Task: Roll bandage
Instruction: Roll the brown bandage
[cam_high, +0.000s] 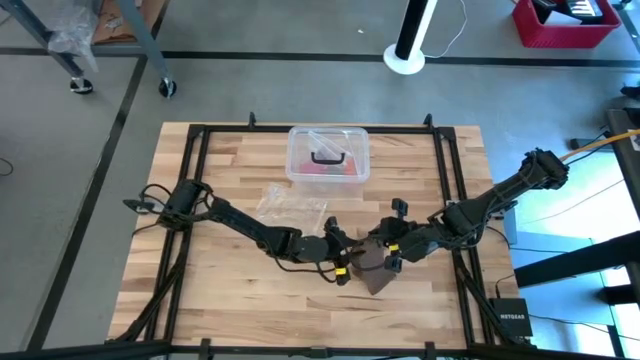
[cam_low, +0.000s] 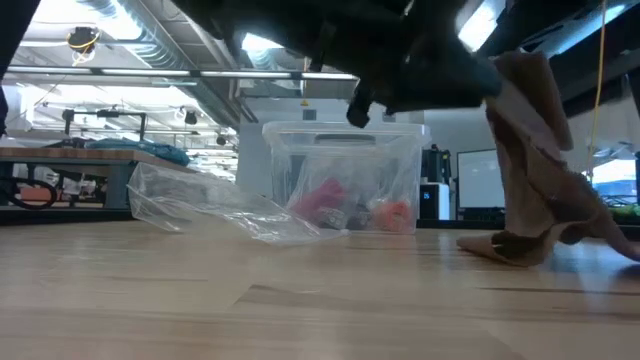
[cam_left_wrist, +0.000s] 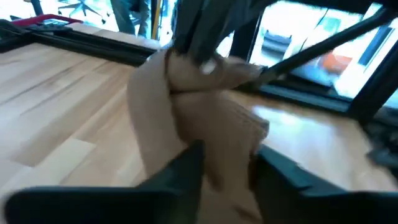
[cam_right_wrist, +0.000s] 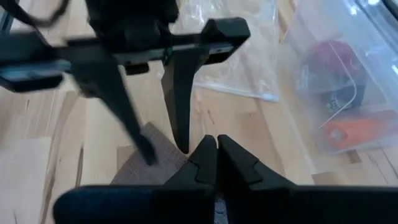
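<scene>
Two pincers meet over the desk's near-right part. The right pincer (cam_right_wrist: 216, 144), fully closed, pinches the bandage (cam_low: 535, 170), lifting its limp, light, soft, stretchy folds; the left pincer (cam_left_wrist: 225, 163) half-closes around the hanging fabric. Grip flat edges, not bunches.

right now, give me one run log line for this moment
task: roll bandage | left gripper: around dull brown elastic fabric bandage | right gripper: shut on bandage, lifted | tail on wooden table

Wooden table (cam_high: 220, 290), plastic box (cam_high: 328, 155), bag (cam_high: 290, 207), bandage (cam_high: 375, 272)
</scene>
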